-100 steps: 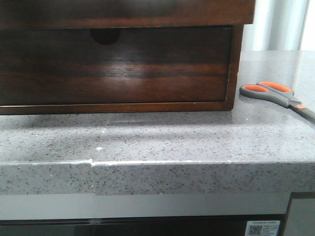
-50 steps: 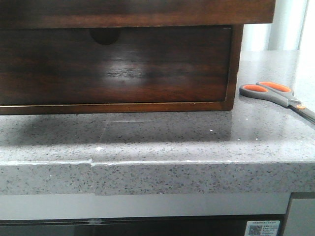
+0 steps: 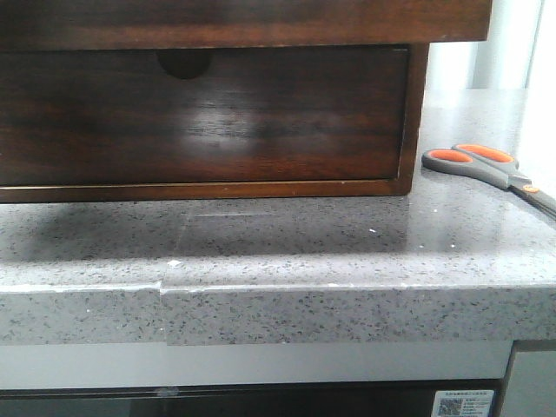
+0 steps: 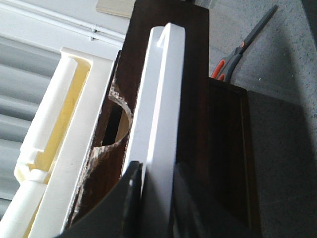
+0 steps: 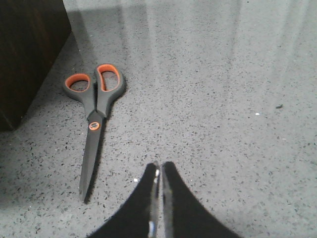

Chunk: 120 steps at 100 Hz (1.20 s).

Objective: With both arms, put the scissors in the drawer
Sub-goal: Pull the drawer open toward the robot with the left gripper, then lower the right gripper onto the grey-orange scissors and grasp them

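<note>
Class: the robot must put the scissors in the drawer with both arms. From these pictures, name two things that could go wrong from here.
1. The drawer looks open, with the left pincer above the cabinet top near the notch; a missed hook would leave it closed.
2. The scissors lie flat and closed on the counter, beside the cabinet. The right pincer looks shut and off to one side, so it may slide them instead of gripping.

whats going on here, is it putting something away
Nothing is held yet. The scissors lie closed on the grey counter beside the cabinet, untouched. The right pincer hovers above the counter near them, fingers together and empty. The left pincer is up over the cabinet top, its fingers either side of a white tray edge. The drawer looks open.
</note>
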Each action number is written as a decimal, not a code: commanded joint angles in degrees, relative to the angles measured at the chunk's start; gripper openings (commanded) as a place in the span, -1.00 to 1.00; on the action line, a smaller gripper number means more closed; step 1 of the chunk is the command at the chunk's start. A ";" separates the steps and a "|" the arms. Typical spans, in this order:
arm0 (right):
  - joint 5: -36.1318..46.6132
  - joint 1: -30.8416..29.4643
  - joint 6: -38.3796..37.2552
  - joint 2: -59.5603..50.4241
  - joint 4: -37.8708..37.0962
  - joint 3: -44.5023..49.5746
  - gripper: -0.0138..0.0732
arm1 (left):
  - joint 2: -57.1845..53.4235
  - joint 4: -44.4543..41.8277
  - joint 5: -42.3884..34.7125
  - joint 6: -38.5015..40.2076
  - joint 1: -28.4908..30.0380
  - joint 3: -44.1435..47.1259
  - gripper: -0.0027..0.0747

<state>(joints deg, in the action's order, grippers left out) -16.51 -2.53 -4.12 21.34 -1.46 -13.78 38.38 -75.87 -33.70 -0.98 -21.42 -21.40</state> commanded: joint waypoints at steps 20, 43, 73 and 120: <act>3.67 0.08 0.44 0.86 -0.11 -1.99 -0.78 | -0.53 5.46 -9.66 2.34 -0.52 -2.39 -0.13; 4.01 0.08 0.44 0.86 -0.01 -1.99 -0.78 | -1.51 12.01 -14.28 2.34 -0.52 -2.79 -0.13; 1.51 0.40 0.44 4.61 -0.62 -7.23 -0.45 | -8.86 24.42 -13.67 2.21 -0.52 -3.18 -0.13; -16.02 9.93 0.44 37.64 -4.25 -36.74 0.16 | -14.47 24.61 -8.02 2.32 -0.52 -3.18 -0.13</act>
<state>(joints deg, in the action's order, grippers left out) -30.62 6.04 -4.12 53.09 -4.61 -43.31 23.57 -54.75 -40.85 0.53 -21.50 -22.63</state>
